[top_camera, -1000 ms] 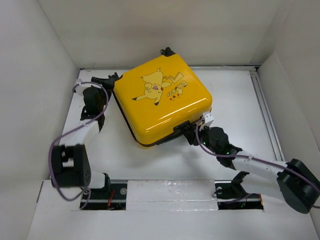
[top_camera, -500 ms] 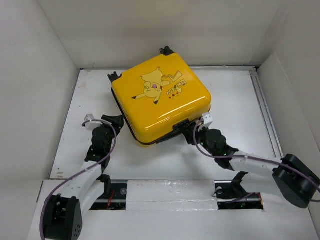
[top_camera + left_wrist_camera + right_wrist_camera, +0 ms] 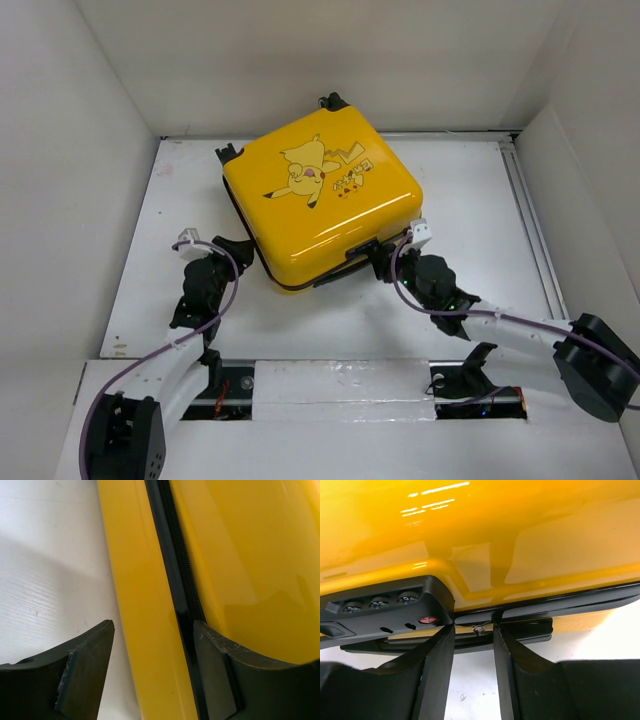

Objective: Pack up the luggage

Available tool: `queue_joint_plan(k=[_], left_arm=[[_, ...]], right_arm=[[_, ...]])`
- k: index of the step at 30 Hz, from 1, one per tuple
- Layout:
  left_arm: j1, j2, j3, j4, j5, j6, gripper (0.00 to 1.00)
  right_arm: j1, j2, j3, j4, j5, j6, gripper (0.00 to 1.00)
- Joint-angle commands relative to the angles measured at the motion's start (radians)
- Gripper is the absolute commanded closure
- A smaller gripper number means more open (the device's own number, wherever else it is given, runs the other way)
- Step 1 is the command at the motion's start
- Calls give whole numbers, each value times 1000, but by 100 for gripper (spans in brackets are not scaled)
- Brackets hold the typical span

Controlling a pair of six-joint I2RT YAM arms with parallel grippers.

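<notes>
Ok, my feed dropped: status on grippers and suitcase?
Left gripper open at suitcase zipper seam. Right gripper narrowly open, zipper pull between tips, by combination lock. Suitcase shut, flat on table. No obstruction seen.

One yellow Pikachu suitcase (image 3: 320,200) was shown, with three lock dials (image 3: 380,601). There were two grippers: left gripper (image 3: 237,246), right gripper (image 3: 383,259).

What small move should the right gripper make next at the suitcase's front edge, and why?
Probably close the right gripper on the small metal zipper pull. It sits just between the open fingertips, beside the combination lock of the luggage, not yet pinched. The left gripper, also open, straddles the side zipper, so it may steady the luggage.
</notes>
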Motion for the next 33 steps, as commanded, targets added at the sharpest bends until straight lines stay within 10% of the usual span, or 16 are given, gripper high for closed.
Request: queue_joint_plan(k=[1,11,17,20,28,33], left_arm=[[-9,-2,9,39,117,45,41],[-9,-13,-45,39,190,86,45],[-9,-10,-45,48,238,95,46],[-9,13,-36,70,261,86,46],[-381,102,75,90,-27,25,46],[-450,191,86,175,-66,-52,48]], right_arm=[[11,-5,6,60,29,21,58],[-15,110,84,146,29,-40,62],[-27,134,106,218,38,-77,98],[-27,72,133,183,9,-108,100],[28,-134,313,-365,-371,-114,100],[105,-126,220,-386,-503,-10,100]])
